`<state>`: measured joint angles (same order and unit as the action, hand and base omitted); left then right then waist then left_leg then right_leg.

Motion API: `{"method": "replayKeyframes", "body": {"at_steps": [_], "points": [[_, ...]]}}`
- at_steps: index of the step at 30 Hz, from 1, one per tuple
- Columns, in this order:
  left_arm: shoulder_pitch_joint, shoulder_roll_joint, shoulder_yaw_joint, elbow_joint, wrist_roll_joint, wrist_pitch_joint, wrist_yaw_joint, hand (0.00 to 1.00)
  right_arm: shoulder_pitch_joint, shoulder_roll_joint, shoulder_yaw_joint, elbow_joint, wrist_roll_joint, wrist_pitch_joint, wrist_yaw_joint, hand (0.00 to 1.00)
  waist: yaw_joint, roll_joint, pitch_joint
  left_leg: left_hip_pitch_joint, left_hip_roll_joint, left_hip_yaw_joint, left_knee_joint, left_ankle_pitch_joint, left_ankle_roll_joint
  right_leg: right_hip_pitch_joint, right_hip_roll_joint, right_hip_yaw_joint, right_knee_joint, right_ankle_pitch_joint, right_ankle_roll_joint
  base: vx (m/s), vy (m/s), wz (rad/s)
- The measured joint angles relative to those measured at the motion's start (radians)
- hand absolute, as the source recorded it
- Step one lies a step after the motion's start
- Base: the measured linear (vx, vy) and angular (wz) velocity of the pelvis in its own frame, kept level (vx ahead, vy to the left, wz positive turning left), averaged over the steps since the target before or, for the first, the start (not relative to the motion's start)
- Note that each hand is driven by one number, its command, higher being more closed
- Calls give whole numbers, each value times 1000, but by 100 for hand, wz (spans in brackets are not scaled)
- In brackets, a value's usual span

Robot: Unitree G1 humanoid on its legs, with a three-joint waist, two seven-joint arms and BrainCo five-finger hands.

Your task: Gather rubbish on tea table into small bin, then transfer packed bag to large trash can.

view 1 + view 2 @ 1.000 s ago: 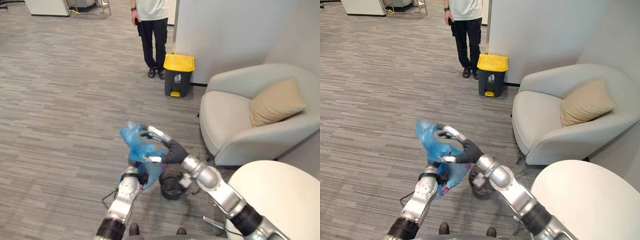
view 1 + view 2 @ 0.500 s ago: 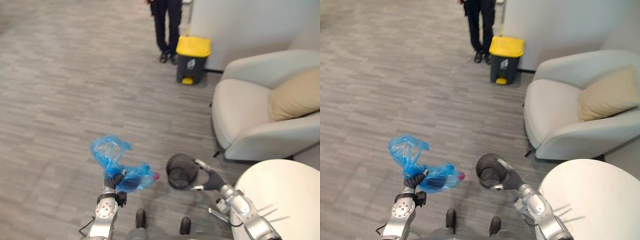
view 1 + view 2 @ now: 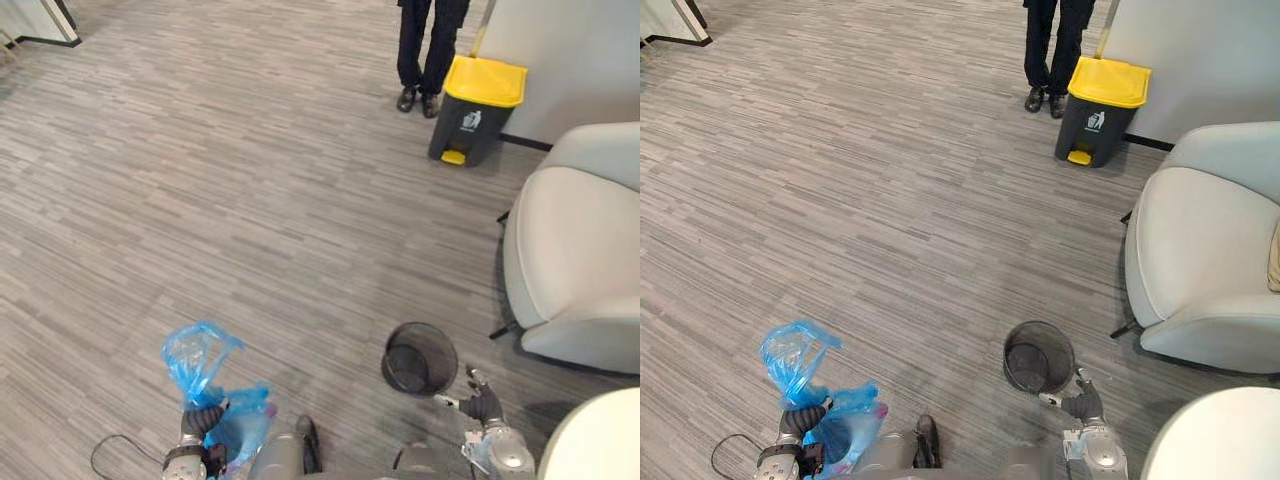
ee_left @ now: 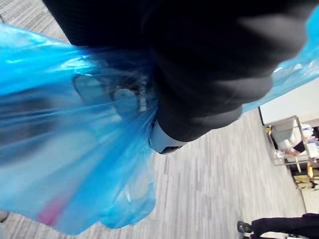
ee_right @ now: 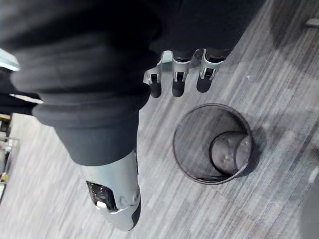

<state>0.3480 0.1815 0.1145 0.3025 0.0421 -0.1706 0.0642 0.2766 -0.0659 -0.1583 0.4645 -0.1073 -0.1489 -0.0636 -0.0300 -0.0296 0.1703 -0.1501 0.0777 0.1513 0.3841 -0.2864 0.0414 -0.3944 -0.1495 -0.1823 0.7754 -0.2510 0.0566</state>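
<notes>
At the near left of the grey plank-patterned floor (image 3: pixel 250 200), the robot's left hand (image 3: pixel 203 418) is clamped on the bunched neck of a translucent blue plastic bag (image 3: pixel 198 358). The bag's loose top flares above the fist, and its filled lower part, with something pink inside, hangs below. Gripping at the pinch likely keeps the rubbish from spilling in transit. To the near right, the round black wire-mesh small bin (image 3: pixel 420 358) stands on the floor without a liner, its bottom bare. The right hand (image 3: pixel 482 405) hovers just beside it, fingers (image 5: pixel 175 79) relaxed and apart, holding nothing. The dark grey large trash can with a yellow lid (image 3: pixel 478 110) stands shut at the far right, well apart from the bag, next to a person's dark-trousered legs (image 3: pixel 425 50). A pale grey armchair (image 3: pixel 575 260) and the edge of a white round worktop (image 3: pixel 600 440) lie on the right.
</notes>
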Motion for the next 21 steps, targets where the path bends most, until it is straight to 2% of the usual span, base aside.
{"method": "replayKeyframes", "body": {"at_steps": [1, 3, 5, 6, 7, 8, 9, 11, 12, 13, 14, 15, 16, 17, 18, 19, 20, 21], "points": [[-15, -1, -12, 1, 0, 0, 0, 100, 7, 1, -1, -19, 1, 0, -2, 0, -15, -1, 0, 16, -12, -22, -4, -20, 0, -31, 14, -11, -54, 1, 2, 338, -19, 46], [-41, -9, -39, 1, 1, 0, 2, 100, 19, 1, -7, -21, 6, 1, -7, 0, -24, -4, -2, 55, -39, -43, -21, -53, -12, -40, 30, 8, -143, 8, 1, 377, -58, 63], [-44, -31, -41, 0, 9, -1, 2, 100, 46, 3, -9, -21, 26, 3, -7, 0, -41, -13, -21, 116, -48, -65, -11, -92, -42, 6, 43, 14, -227, 19, -18, 555, -120, 78], [-38, -67, -41, 7, 9, 2, 1, 100, 58, -6, -14, -24, 29, 5, -9, 0, -48, 35, -28, 122, 1, -59, 96, -105, -86, 59, 69, -12, -220, 8, -67, 675, -136, 47], [-38, -105, -35, -3, 9, 1, 2, 100, 64, -10, -18, -37, 31, 6, -11, 0, -46, 71, -34, 52, 56, -38, 309, -78, -96, 109, 104, -34, -233, -13, -94, 814, -163, 25], [-38, -123, -32, -3, 9, 2, 2, 100, 63, -13, -17, -56, 32, 6, -11, 0, -38, 87, -33, 13, 83, -35, 426, -25, -93, 138, 123, -33, -247, -19, -104, 682, -112, -35], [-34, -144, -31, -3, 9, 4, 2, 100, 58, -23, -7, -87, 38, 7, -19, 0, -21, 99, -34, -61, 126, -25, 609, 89, -81, 209, 154, 1, -293, -26, -115, 537, -66, -55], [-33, -150, -33, -5, 9, 6, 2, 100, 31, -19, -11, -106, 55, 5, -32, 0, -1, 88, -29, -110, 156, 10, 730, 82, -78, 336, 173, 68, -392, -27, -117, 679, -23, -77], [-34, -150, -33, -8, 9, 6, 2, 100, 16, -18, -11, -110, 62, 4, -39, 0, 10, 67, -23, -143, 157, 28, 742, 60, -65, 389, 169, 106, -435, -27, -117, 782, 44, -89], [-36, -154, -33, -22, 9, 6, 1, 100, 3, -17, -16, -122, 68, 4, -45, 0, 25, 59, -25, -198, 159, 52, 726, 25, -47, 449, 160, 150, -488, -27, -117, 610, 81, -80], [-39, -161, -33, -30, 9, 6, 1, 100, -3, -18, -26, -129, 68, 3, -48, 0, 37, 57, -25, -242, 154, 55, 690, 6, -45, 480, 151, 173, -512, -27, -117, 673, 217, -97], [-48, -171, -33, -36, 9, 6, 2, 100, -14, -17, -40, -128, 68, 4, -51, 0, 51, 58, -25, -300, 138, 42, 583, -2, -54, 513, 135, 197, -527, -28, -117, 540, 238, -88], [-48, -171, -37, -35, 9, 6, 1, 100, -21, -11, -42, -128, 69, 3, -56, 0, 59, 55, -25, -328, 109, 18, 450, 5, -58, 529, 114, 219, -524, -41, -106, 534, 267, -83], [-48, -171, -41, -35, 9, 6, 1, 100, -23, -12, -54, -128, 70, 2, -61, 0, 65, 52, -27, -331, 88, -9, 329, 25, -81, 537, 100, 236, -512, -59, -79, 433, 284, -96], [-36, -182, -57, -41, 9, 4, 2, 100, -21, -23, -71, -126, 70, 1, -66, 0, 83, 84, -44, -307, 79, -90, 83, 154, -132, 546, 104, 278, -489, -110, -20, 564, 401, -109], [-40, -166, -60, -8, 9, 11, 2, 100, -43, 7, -73, -66, 69, 6, -67, 0, 74, 33, -55, -296, 54, -57, 142, 161, -114, 557, 59, 328, -468, -138, -7, 581, 402, -102], [-43, -155, -63, -7, 9, 14, 1, 100, -44, 21, -72, -50, 69, 9, -64, 0, 71, 19, -67, -293, 47, -47, 155, 134, -97, 547, 46, 352, -455, -130, -7, 593, 347, -86], [-43, -143, -66, -24, 9, 14, 0, 100, -35, 36, -71, -49, 67, 11, -63, 0, 69, 2, -77, -287, 61, -9, 212, 84, -75, 526, 37, 402, -408, -99, 38, 689, 316, -98]]}}
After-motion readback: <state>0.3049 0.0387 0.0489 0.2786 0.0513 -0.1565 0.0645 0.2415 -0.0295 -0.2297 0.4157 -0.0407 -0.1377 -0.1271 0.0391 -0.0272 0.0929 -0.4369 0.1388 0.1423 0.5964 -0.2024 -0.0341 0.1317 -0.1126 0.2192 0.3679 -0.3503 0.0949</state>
